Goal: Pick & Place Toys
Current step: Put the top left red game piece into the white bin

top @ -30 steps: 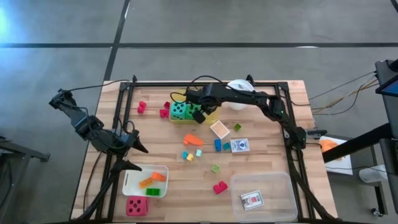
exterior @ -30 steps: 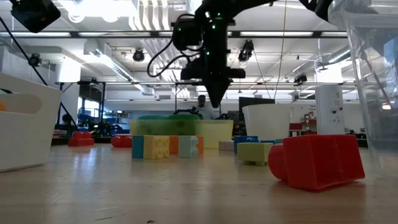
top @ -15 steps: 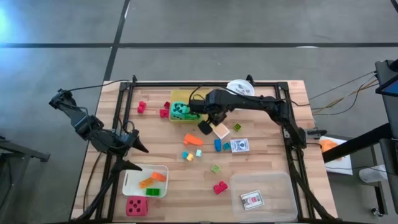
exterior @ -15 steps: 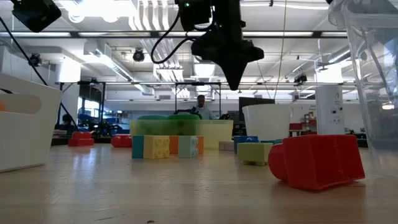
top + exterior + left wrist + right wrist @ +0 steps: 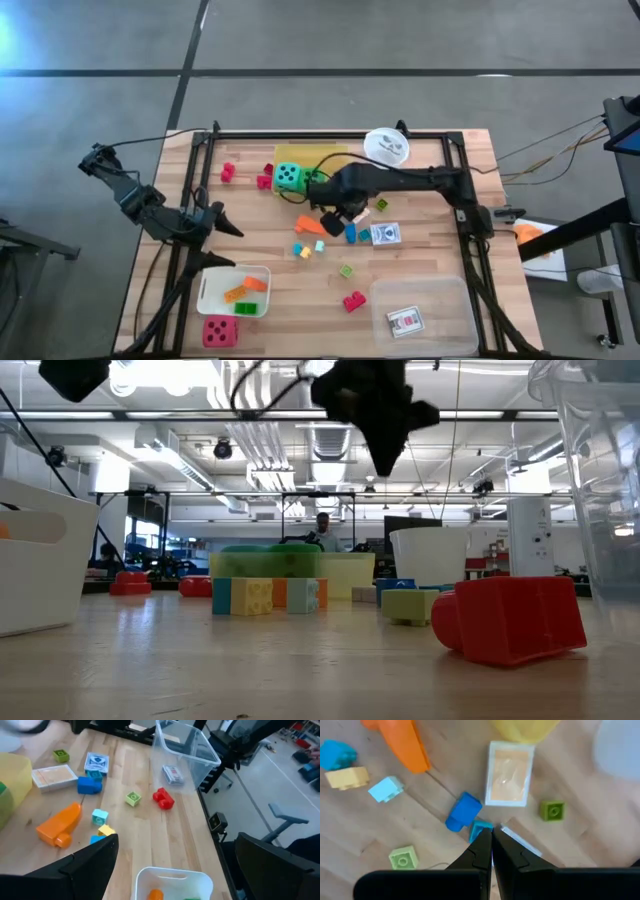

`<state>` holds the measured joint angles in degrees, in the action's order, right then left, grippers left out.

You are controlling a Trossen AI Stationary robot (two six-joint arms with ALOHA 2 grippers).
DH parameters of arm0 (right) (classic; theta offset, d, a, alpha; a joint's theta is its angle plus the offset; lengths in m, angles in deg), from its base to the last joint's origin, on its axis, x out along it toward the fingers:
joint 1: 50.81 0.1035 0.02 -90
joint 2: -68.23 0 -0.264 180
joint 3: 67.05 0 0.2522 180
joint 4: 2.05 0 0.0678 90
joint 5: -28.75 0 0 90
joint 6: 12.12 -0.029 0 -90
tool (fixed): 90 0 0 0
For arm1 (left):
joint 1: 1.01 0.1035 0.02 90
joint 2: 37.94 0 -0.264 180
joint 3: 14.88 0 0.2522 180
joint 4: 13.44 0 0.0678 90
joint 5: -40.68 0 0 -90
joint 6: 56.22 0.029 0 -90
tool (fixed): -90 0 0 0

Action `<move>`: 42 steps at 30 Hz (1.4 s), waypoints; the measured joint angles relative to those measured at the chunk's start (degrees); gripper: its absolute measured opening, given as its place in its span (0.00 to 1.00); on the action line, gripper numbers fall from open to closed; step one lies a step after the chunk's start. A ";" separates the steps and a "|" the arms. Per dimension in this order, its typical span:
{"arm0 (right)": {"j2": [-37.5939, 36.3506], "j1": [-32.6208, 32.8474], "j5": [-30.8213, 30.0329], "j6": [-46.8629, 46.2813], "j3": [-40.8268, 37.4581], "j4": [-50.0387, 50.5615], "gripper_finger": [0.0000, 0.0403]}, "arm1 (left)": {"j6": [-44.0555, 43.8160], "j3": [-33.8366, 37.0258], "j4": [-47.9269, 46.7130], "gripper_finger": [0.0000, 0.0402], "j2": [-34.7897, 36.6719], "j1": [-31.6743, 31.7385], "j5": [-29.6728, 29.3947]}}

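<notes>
While my left fingers (image 5: 222,228) are waiting spread, I'm hanging my clenched, empty right fingers (image 5: 491,845) directly above the blue block (image 5: 463,811).

The right arm reaches in from three o'clock to the table's middle, its wrist bent down and the right gripper (image 5: 329,221) pointing toward seven o'clock, fingers (image 5: 481,851) pressed together. The left arm waits at nine o'clock, the left gripper (image 5: 226,247) spread wide, facing four o'clock.

Three dice (image 5: 289,177), two cards (image 5: 386,234), three trays (image 5: 423,315)
</notes>
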<state>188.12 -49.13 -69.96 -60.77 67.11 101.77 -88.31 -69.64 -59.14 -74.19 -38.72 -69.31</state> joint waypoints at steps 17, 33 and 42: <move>-17.51 18.03 -15.82 2.14 -17.28 -21.83 0.02 | 5.96 -5.29 9.02 0.96 -0.31 4.92 2.92; -37.52 21.34 -20.02 8.83 -57.77 -69.44 0.02 | 12.60 -7.92 7.38 0.96 -11.85 8.74 -13.73; -42.98 21.18 -19.96 10.05 -67.35 -75.49 0.02 | -6.35 -18.88 -16.29 0.96 -18.51 25.41 -14.77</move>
<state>145.13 -27.95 -89.91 -50.72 -0.24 26.28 -94.66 -88.52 -75.43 -92.71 -13.31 -84.08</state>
